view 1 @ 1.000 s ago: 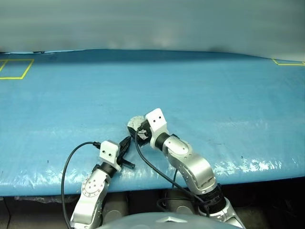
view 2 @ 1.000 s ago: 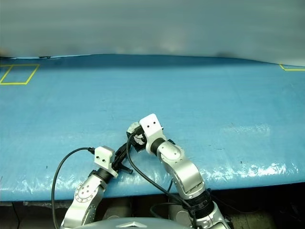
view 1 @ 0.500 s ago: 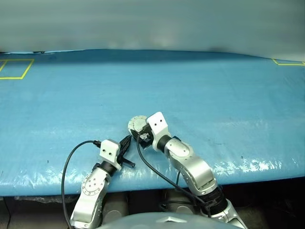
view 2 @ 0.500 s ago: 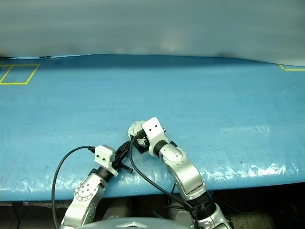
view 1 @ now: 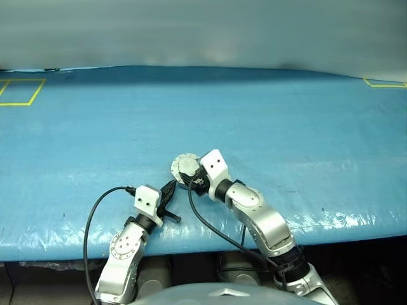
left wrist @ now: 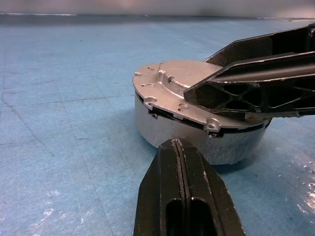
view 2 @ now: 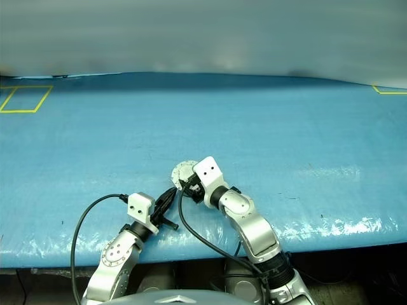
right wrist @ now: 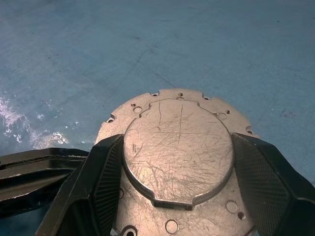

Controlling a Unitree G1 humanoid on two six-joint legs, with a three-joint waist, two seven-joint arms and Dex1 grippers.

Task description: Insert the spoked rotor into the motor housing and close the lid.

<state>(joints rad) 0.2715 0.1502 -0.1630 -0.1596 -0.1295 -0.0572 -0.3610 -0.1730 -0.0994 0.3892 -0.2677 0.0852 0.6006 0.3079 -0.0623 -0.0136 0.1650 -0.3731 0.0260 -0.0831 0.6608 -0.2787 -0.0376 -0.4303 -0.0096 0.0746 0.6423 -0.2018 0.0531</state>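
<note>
While the lid (right wrist: 178,147) lies almost shut on the motor housing (left wrist: 197,137), near the blue table's (view 1: 286,121) near edge, the right gripper (right wrist: 177,182) straddles its raised centre, fingers wide. Left gripper (left wrist: 177,147), pinched closed, braces the housing's wall. Pressing down seems next.

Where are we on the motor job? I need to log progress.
The lid is down on the motor housing, though a thin gap shows at its edge. The right gripper straddles the raised centre; the left gripper, shut, rests beside the housing. Left: pressing it flush.
</note>
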